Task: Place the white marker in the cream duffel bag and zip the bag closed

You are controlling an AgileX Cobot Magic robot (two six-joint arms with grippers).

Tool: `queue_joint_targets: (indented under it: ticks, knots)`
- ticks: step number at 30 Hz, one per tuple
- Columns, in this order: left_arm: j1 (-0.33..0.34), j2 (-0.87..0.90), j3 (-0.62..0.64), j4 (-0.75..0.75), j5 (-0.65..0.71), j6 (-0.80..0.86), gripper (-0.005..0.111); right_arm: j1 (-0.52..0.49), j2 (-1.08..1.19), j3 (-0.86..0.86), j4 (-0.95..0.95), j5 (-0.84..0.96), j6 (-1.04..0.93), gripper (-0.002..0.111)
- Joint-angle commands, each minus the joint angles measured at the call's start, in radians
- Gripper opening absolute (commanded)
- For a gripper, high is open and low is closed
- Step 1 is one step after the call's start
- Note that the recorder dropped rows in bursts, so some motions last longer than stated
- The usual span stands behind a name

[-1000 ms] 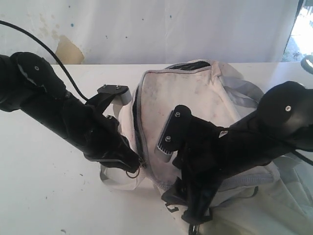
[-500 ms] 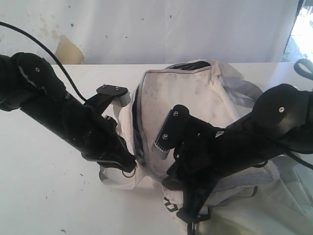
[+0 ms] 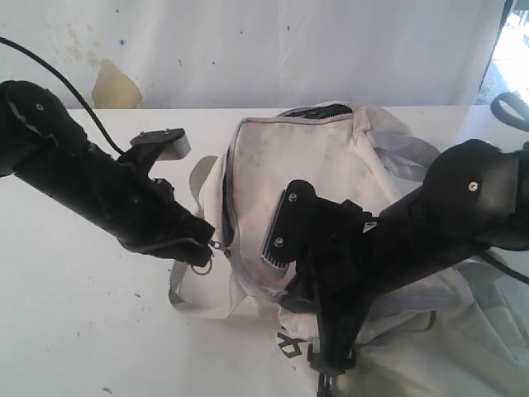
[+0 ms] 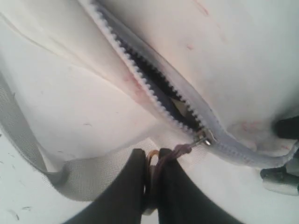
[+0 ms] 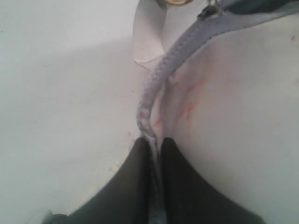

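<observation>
Cream duffel bag [image 3: 322, 161] lies slumped on the white bench [image 3: 83, 331], stained reddish on the fabric. White marker not visible in any view; probably already inside, but cannot tell from here.

Grey zipper [image 4: 149, 77] gapes along most of what shows. Teeth are parted from the slider [image 4: 204, 137] onward, with only a short meshed stretch behind the slider.

Left hand [image 4: 150, 157] has its fingers pressed together on the pull cord [image 4: 180, 150] and its ring, right beside the slider. Right hand [image 5: 153, 142] is pinched tight on the end of the meshed zipper tape [image 5: 156, 79], at the bag's near corner. So the 2 hands sit on either side of the slider, close to each other. Grey webbing strap [image 4: 28, 135] trails loose under the bag on the left hand's side.

Step, as I judge it: the zipping stage, at its very start, with the anchor grip set and the pull grip set.

Next move needs the left hand to drag the slider along the open teeth toward the bag's far end while the right hand holds the tape taut. Keep the pull in line with the track; the soft fabric could bunch and jam it.
</observation>
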Motion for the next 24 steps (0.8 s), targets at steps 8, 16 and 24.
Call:
queue_joint_targets:
  ticks: [8,16,24]
  knots:
    - [0.154,-0.074,-0.037,-0.017,0.020,-0.008,0.000,0.000,0.002,0.009,-0.281,-0.006,0.002,0.000]
    - [0.255,-0.089,-0.037,-0.006,0.020,-0.012,0.000,-0.002,0.002,0.009,-0.305,0.008,0.062,0.000]
    - [0.357,-0.089,-0.037,-0.002,0.055,-0.031,0.000,-0.057,0.002,0.009,-0.429,0.003,0.233,0.000]
